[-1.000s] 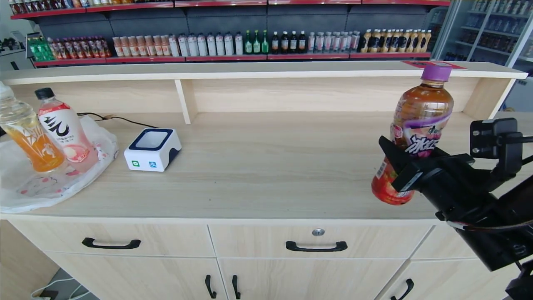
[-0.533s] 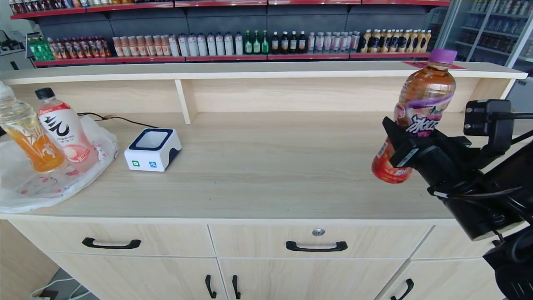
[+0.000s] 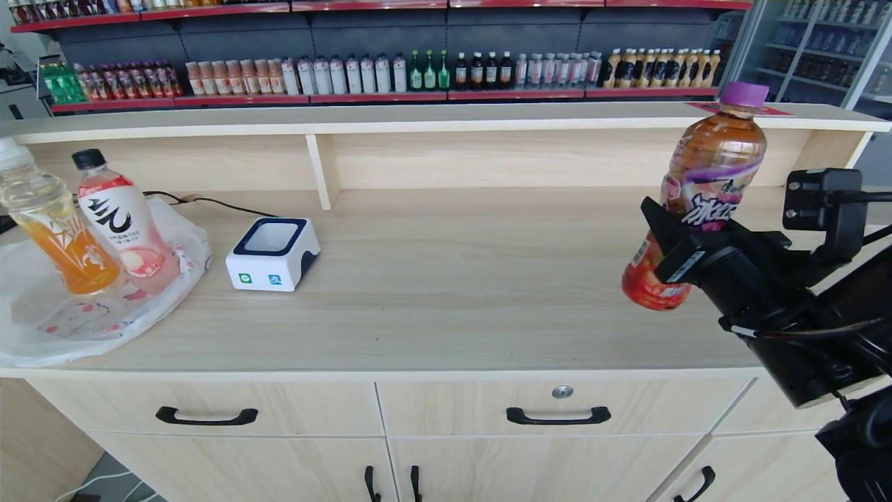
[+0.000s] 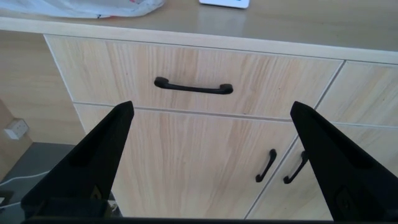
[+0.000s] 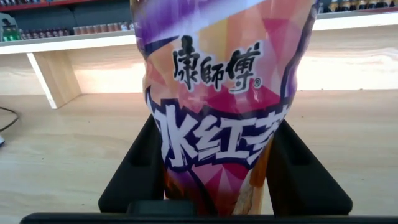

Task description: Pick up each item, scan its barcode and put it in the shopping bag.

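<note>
A tea bottle (image 3: 704, 202) with a purple cap and a purple-red label hangs upright above the right end of the wooden counter (image 3: 474, 293). My right gripper (image 3: 686, 244) is shut on its lower half; the label (image 5: 224, 106) stands between the two black fingers (image 5: 134, 168). A white and navy barcode scanner (image 3: 273, 253) sits left of centre. At the far left lies a white shopping bag (image 3: 42, 328), with an orange drink bottle (image 3: 52, 230) and a pink-labelled bottle (image 3: 125, 223) standing on it. My left gripper (image 4: 211, 162) is open below counter level, facing a drawer front.
A black cable (image 3: 209, 202) runs behind the scanner. A raised back ledge (image 3: 446, 118) with a divider (image 3: 324, 171) borders the counter's far side. Drawers with black handles (image 4: 193, 87) sit below. Store shelves of bottles (image 3: 390, 70) fill the background.
My right gripper lifted the tea bottle higher off the counter a second ago, then held it. The head camera then shifted, sliding the whole scene slightly right.
</note>
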